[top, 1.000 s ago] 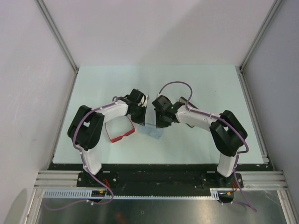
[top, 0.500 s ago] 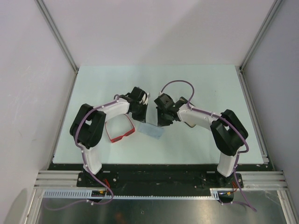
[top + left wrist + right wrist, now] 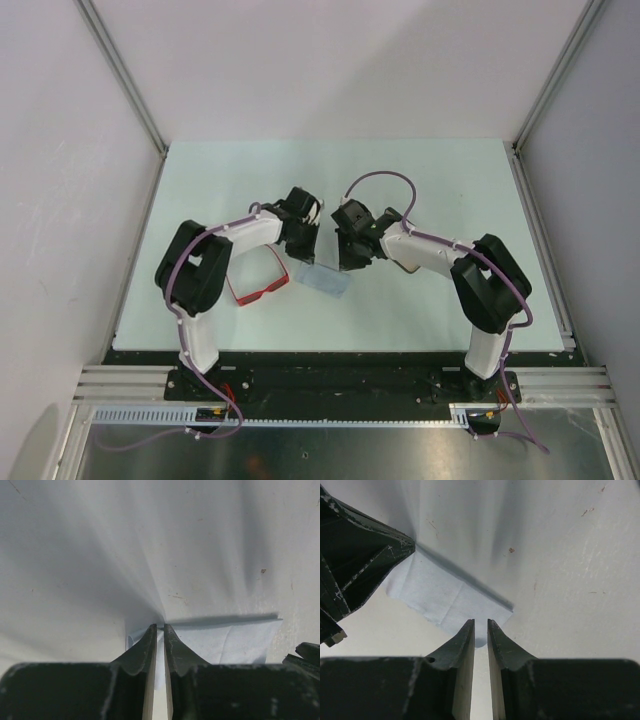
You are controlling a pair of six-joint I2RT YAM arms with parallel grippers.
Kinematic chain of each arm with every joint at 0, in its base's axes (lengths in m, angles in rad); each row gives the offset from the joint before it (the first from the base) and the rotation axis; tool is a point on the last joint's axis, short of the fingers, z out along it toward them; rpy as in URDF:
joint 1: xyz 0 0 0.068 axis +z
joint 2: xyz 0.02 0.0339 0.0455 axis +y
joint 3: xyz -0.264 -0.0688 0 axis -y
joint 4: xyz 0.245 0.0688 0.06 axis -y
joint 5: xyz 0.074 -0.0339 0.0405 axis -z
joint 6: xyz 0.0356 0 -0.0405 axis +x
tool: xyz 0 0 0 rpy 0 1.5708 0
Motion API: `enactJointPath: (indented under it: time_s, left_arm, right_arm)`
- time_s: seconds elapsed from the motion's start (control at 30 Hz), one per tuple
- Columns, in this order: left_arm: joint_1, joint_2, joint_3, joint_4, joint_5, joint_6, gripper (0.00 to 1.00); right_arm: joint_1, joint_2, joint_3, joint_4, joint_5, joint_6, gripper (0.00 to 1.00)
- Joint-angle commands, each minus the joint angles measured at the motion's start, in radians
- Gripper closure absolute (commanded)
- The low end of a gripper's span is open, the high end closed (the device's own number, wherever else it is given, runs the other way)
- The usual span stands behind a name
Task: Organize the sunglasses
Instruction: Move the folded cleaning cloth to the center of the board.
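Matte table (image 3: 450, 190); thin cloth (image 3: 325, 280); sunglasses (image 3: 256, 284) seemingly plastic

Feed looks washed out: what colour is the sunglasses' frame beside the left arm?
The sunglasses are bright red, clearest in the top view.

Top view: sunglasses (image 3: 260, 286) partly hid under left arm (image 3: 240, 232); cloth (image 3: 322, 279) upper edge under left gripper (image 3: 302, 253) & right gripper (image 3: 347, 263). L wrist view: right gripper cut off, lower right. R wrist view: left gripper cut off, left edge.
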Motion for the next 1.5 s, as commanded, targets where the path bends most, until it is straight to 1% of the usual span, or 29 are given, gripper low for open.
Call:
enactJointPath:
  time_s: [0.0,0.27,0.37,0.4,0.47,0.5,0.6,0.83,0.93,1.07,1.17,1.2,1.23,1.37,1.4,1.43,1.47]
  left_arm:
    - [-0.013,0.027,0.047,0.023,-0.041,-0.022,0.85]
    - [-0.011,0.006,0.049,0.023,-0.070,-0.019,0.83]
    - [-0.011,-0.016,0.033,0.018,-0.070,0.000,0.77]
    - [-0.011,-0.042,0.023,0.018,-0.070,0.004,0.73]
    - [-0.011,-0.065,0.000,0.017,-0.079,0.018,0.69]
    - [-0.011,-0.089,-0.008,0.017,-0.086,0.021,0.65]
    - [-0.011,-0.123,-0.037,0.015,-0.111,0.027,0.59]
    - [-0.013,-0.184,-0.089,0.014,-0.080,0.012,0.57]
    - [-0.011,-0.192,-0.106,0.015,-0.088,0.007,0.54]
    - [-0.011,-0.194,-0.125,0.014,-0.094,0.006,0.53]
    - [-0.011,-0.194,-0.139,0.015,-0.094,0.000,0.52]
    - [-0.011,-0.191,-0.142,0.015,-0.096,0.000,0.51]
    - [-0.011,-0.191,-0.146,0.014,-0.099,0.000,0.51]
    - [-0.011,-0.195,-0.157,0.014,-0.126,0.004,0.51]
    - [-0.011,-0.194,-0.159,0.014,-0.125,0.009,0.51]
    - [-0.011,-0.192,-0.159,0.015,-0.158,0.011,0.51]
    - [-0.011,-0.192,-0.160,0.011,-0.163,0.011,0.52]
  right_arm:
    - [-0.005,-0.035,0.000,-0.013,0.004,-0.019,0.79]
    - [-0.033,-0.065,-0.010,-0.016,0.023,-0.027,0.77]
    - [-0.051,-0.079,-0.010,-0.016,0.026,-0.030,0.74]
    - [-0.062,-0.082,-0.010,-0.018,0.027,-0.032,0.73]
    - [-0.073,-0.091,-0.010,-0.018,0.033,-0.035,0.70]
    - [-0.082,-0.094,-0.010,-0.018,0.033,-0.036,0.69]
    - [-0.091,-0.099,-0.010,-0.015,0.035,-0.038,0.68]
    - [-0.061,-0.075,-0.010,-0.016,0.023,-0.044,0.68]
    - [-0.038,-0.052,-0.010,-0.019,0.017,-0.041,0.66]
    - [-0.009,-0.022,-0.016,-0.048,0.007,-0.018,0.63]
    - [-0.001,-0.030,-0.038,-0.038,0.004,0.010,0.56]
    - [-0.001,-0.035,-0.062,-0.030,-0.008,0.017,0.52]
    - [-0.001,-0.038,-0.072,-0.026,-0.013,0.024,0.51]
    - [-0.007,-0.032,-0.116,0.029,-0.033,0.059,0.50]
    - [-0.010,-0.032,-0.130,0.039,-0.069,0.074,0.51]
    - [-0.012,-0.030,-0.135,0.047,-0.072,0.080,0.52]
    - [-0.012,-0.025,-0.136,0.062,-0.074,0.085,0.53]
